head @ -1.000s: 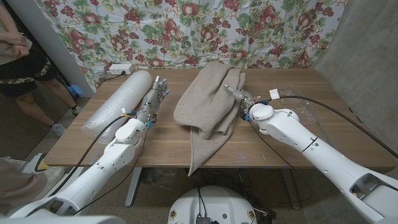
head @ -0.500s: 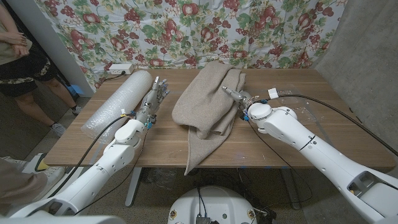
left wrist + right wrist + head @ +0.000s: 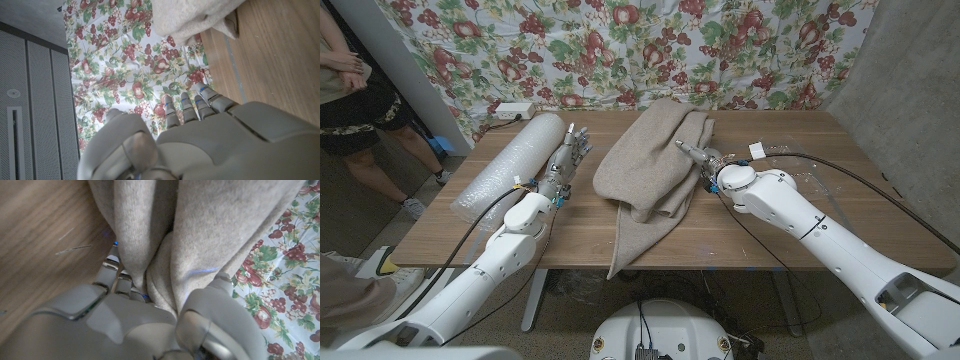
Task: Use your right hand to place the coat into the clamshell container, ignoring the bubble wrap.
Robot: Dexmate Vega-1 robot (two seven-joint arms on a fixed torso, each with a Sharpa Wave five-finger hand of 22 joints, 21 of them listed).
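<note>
Coat [image 3: 655, 165] dragged leftward (hem overhanging), right hand [image 3: 705, 160] gripping

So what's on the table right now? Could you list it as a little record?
coat: beige coat heaped mid-table, one end hanging over the front edge
right hand: right hand at the coat's side, fingers gripping a fold
left hand: left hand beside the bubble wrap, holding nothing
bubble wrap: roll on the table's left
container: none seen

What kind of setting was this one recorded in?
Probably an improvised indoor robot recording space, not a home: a fruit-print cloth backdrop hangs behind the wooden table, cables trail off the arms, and a person stands watching at the side.
</note>
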